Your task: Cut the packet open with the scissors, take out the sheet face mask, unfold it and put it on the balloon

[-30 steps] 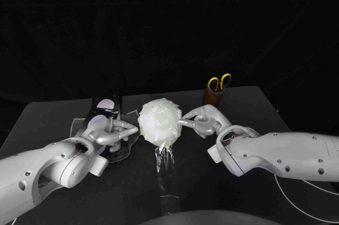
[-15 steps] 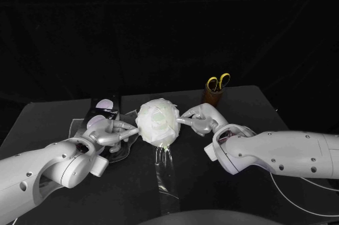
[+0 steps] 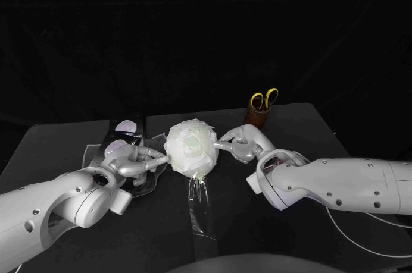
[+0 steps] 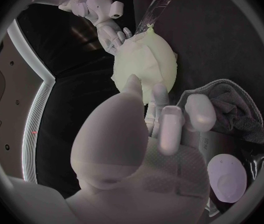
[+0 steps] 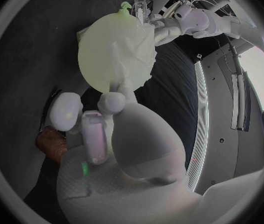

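The pale balloon stands on a clear stand at mid-table, with the white sheet face mask draped over it. My left hand reaches in from one side and its fingertips touch the mask. My right hand touches the opposite side with thumb and a finger. In the left wrist view, the left hand has its fingertips resting on the masked balloon, and the right hand is beyond. The right wrist view has my right hand at the lower edge of the mask on the balloon.
Yellow-handled scissors stand in a brown holder behind my right hand. The dark cut packet and a dark grey cloth lie behind and under my left hand. The table's rear edge runs just past them.
My right hand has crept slightly toward the balloon, and the balloon has leaned a little toward my left hand. The left hand has barely moved.
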